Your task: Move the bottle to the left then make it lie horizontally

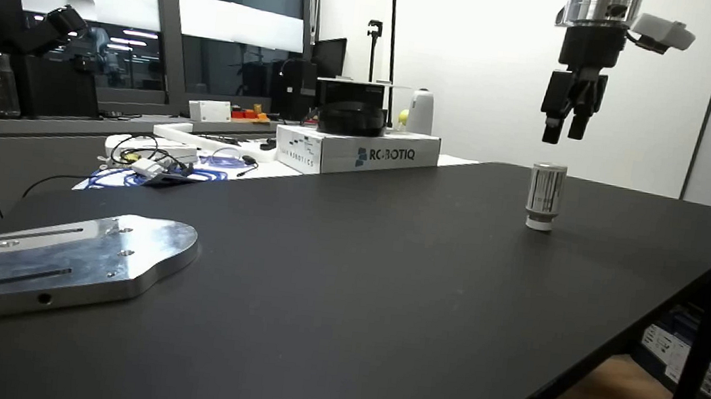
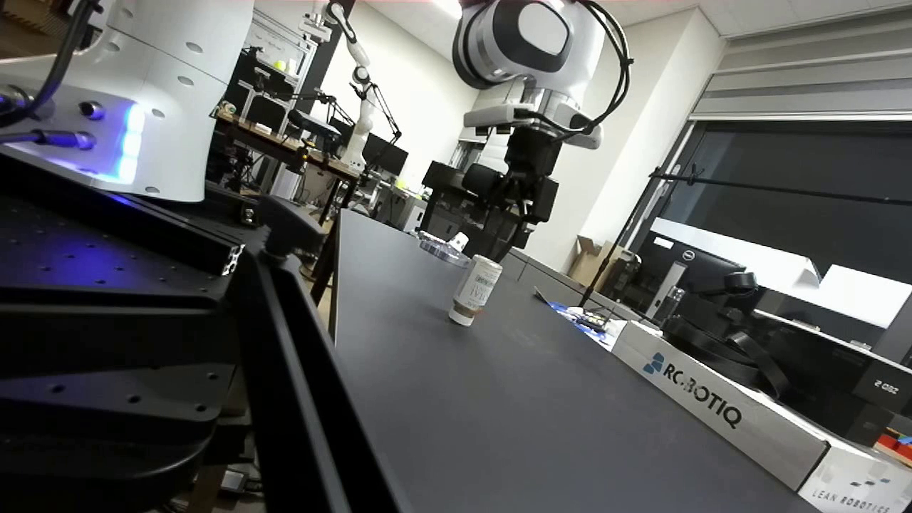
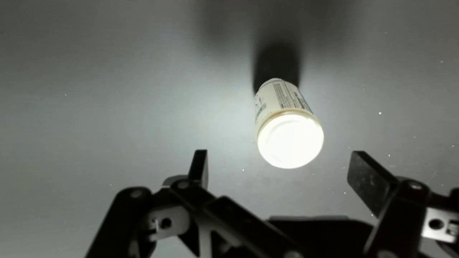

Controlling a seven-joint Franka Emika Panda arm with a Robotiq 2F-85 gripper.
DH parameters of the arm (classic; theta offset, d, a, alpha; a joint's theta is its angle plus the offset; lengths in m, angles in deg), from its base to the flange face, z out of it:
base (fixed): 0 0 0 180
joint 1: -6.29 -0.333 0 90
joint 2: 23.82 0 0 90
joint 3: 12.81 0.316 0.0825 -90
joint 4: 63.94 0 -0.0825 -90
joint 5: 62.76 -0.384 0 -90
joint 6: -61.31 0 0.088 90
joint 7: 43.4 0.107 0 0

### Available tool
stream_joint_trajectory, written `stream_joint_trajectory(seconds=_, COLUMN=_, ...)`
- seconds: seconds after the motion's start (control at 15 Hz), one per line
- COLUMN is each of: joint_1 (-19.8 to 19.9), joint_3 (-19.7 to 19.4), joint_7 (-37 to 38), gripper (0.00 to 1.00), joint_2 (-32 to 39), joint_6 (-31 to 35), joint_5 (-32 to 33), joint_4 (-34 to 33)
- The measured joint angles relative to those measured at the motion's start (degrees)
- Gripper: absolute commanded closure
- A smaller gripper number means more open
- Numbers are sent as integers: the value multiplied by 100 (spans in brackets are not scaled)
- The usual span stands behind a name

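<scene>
The black two-fingered claw point(image 3: 279, 163) hangs spread above the small white cylindrical bottle point(image 1: 545, 192), upright toward the far edge of the flat matte-black worktop point(image 1: 380, 281) in an exterior view, and should probably centre over it before descending straight and closing gently.

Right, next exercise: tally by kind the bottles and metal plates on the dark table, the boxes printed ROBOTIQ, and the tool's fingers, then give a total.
Bottle: 1
Metal plate: 1
ROBOTIQ box: 1
Fingers of the tool: 2
Total: 5
</scene>
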Motion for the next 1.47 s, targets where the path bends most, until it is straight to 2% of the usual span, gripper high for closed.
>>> stream_joint_trajectory(seconds=0.27, joint_1=1, joint_3=0, joint_7=0, gripper=0, joint_2=-1, joint_6=1008, joint_5=187, joint_4=443)
stream_joint_trajectory(seconds=0.6, joint_1=17, joint_3=0, joint_7=-8, gripper=0, joint_2=-3, joint_6=1617, joint_5=259, joint_4=863)
stream_joint_trajectory(seconds=1.07, joint_1=201, joint_3=-107, joint_7=50, gripper=0, joint_2=66, joint_6=1850, joint_5=866, joint_4=867)
stream_joint_trajectory(seconds=1.47, joint_1=167, joint_3=-17, joint_7=5, gripper=0, joint_2=49, joint_6=1333, joint_5=874, joint_4=858)
